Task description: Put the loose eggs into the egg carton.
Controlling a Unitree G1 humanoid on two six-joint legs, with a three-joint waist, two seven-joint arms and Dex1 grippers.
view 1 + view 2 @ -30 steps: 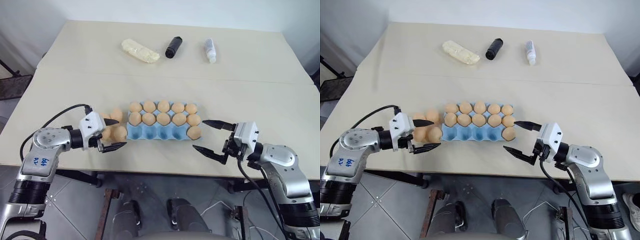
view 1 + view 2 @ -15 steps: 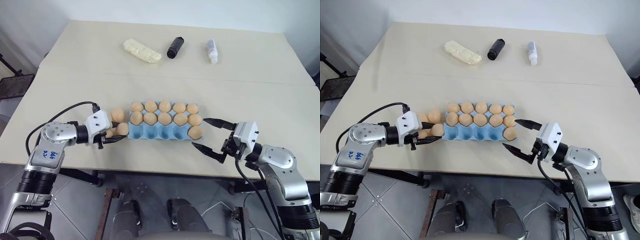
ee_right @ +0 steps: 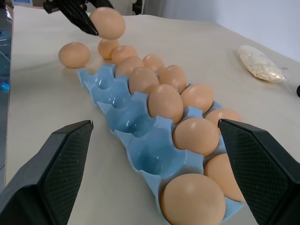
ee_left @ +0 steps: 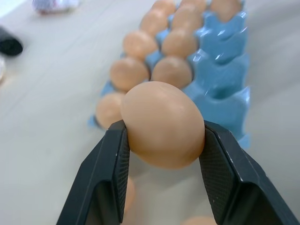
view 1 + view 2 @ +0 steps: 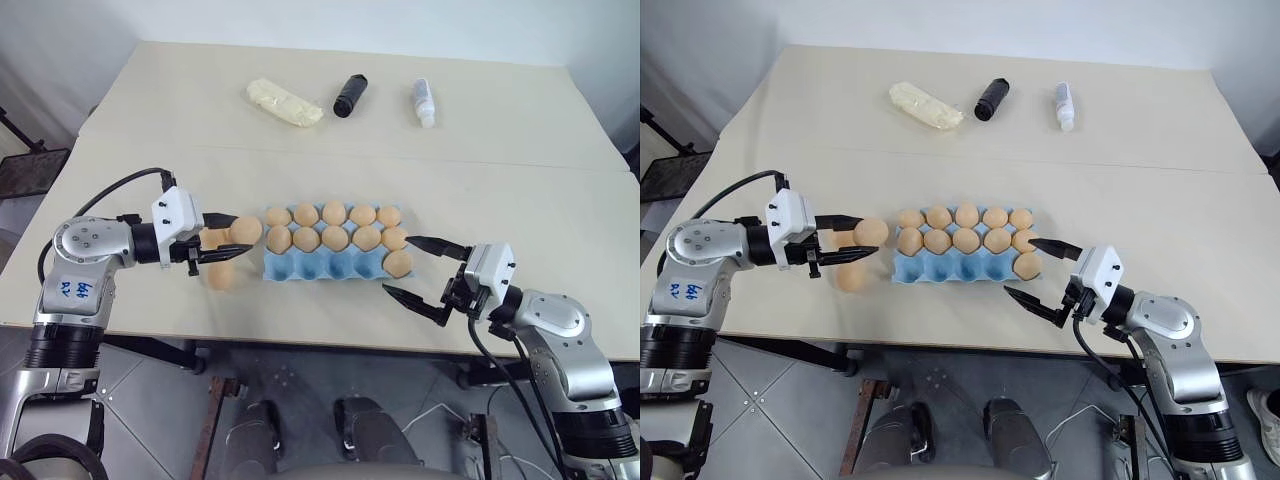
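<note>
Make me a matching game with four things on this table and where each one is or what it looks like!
Things:
1. egg carton
2. egg in the left claw
3. black cylinder
4. right claw

States:
A. lying at the far side of the table
B. open, holding nothing
C. light blue, front row mostly unfilled
D. lifted off the table, squeezed between two fingers

Pairs: 1-C, 2-D, 3-A, 4-B

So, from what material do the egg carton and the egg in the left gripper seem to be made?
The egg carton looks like moulded plastic or coated pulp: even light blue, smooth thin cup walls with a faint sheen. The held egg, gripped by the left gripper, is smooth, matte, uniformly tan; whether real shell or a plastic dummy cannot be told.
</note>
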